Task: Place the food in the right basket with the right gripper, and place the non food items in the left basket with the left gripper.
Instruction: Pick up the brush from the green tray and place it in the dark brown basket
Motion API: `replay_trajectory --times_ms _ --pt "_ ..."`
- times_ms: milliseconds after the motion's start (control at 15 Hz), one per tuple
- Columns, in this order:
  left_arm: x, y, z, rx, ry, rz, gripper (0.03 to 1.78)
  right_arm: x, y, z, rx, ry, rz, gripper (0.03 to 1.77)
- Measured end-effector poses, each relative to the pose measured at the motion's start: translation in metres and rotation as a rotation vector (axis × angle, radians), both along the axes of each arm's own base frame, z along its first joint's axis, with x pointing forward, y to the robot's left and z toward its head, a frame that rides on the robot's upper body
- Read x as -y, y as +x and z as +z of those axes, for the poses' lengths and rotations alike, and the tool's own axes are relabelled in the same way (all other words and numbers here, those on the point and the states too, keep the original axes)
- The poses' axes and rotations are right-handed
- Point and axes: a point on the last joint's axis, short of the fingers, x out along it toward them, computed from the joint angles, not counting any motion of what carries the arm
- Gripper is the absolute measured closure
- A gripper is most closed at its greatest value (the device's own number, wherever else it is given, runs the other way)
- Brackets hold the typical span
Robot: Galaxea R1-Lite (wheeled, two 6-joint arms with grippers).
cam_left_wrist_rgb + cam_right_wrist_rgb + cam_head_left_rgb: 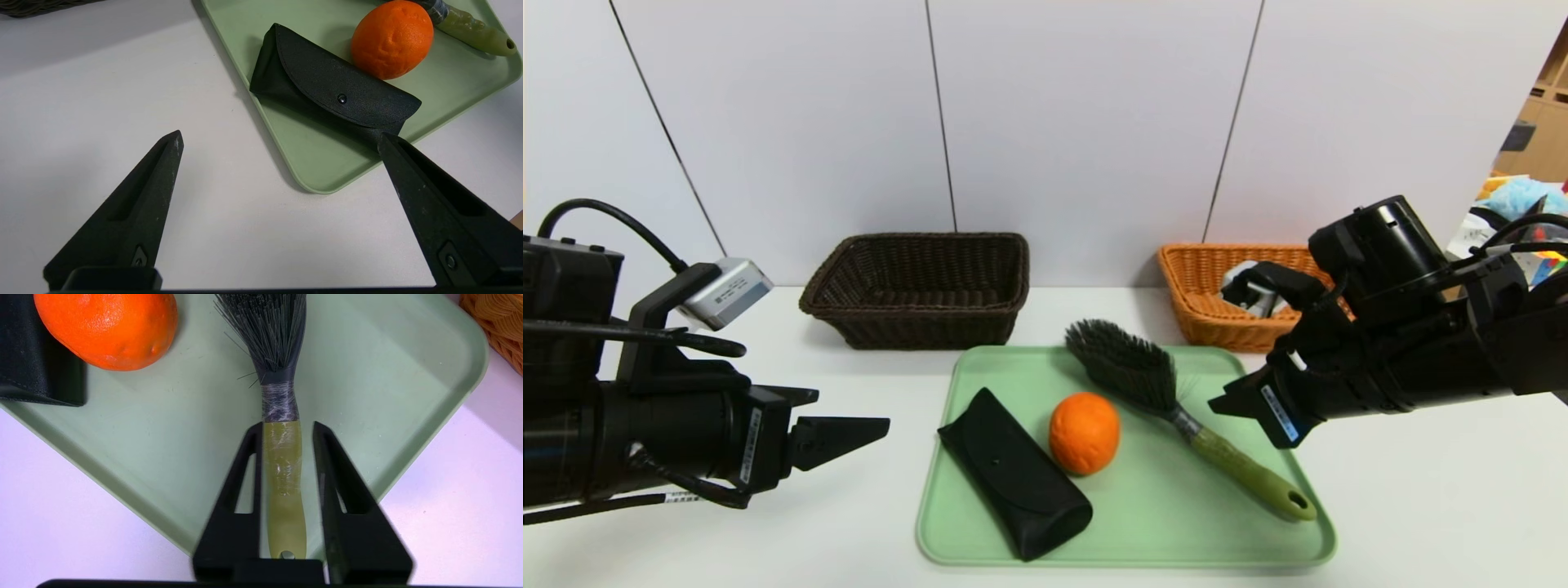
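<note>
The food, an orange (1084,433), lies mid-tray between the black flap case (1013,474) and the brush (1127,367). My right gripper (1225,402) hovers over the tray's right side. In the right wrist view the right gripper (287,424) is open by a narrow gap, and the brush's green handle (284,477) shows between the fingers, lying flat on the tray beneath them. My left gripper (280,136) is open wide and empty, well above the table just left of the tray and near the case (335,94). The dark left basket (931,238) looks empty. Part of the tan right basket (1201,278) is hidden behind my right arm.
All three items rest on a pale green tray (980,523) at the table's front centre. Both baskets stand behind it against the white wall. White tabletop (849,539) shows on both sides of the tray. Clutter lies past the right edge (1527,204).
</note>
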Motion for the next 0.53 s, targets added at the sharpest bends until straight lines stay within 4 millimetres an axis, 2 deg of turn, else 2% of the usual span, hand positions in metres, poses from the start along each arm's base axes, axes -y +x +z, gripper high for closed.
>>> replay_trajectory --times_ms 200,533 --pt "0.0 0.0 0.0 -0.002 0.0 0.0 0.12 0.0 0.0 -0.004 -0.014 -0.006 -0.001 0.9" --pt "0.0 0.0 0.0 -0.001 0.001 -0.002 0.12 -0.006 0.01 -0.021 -0.067 -0.036 0.008 0.52"
